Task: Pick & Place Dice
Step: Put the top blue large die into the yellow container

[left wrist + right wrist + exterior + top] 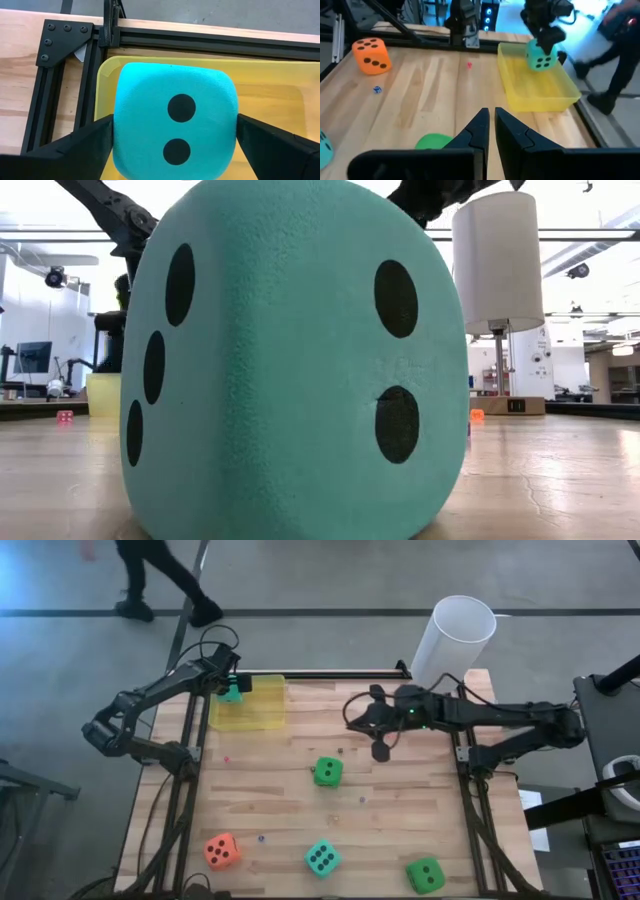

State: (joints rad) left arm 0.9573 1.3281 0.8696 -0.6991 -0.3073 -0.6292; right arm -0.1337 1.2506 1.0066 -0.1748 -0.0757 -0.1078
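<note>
The wooden table (400, 810) carries a yellow tray (255, 712) at about eleven o'clock. A green die (327, 771) lies near the centre. An orange die (222, 851) sits at seven o'clock, a teal die (321, 858) at six o'clock, another green die (425, 875) at five o'clock.

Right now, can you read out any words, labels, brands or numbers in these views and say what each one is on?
No readable text anywhere.
The dice carry only black pips: the teal die in the left tool shows two.
The yellow tray and the white cylinder are unmarked.
Background screens in the low view are too blurred to read.
</note>
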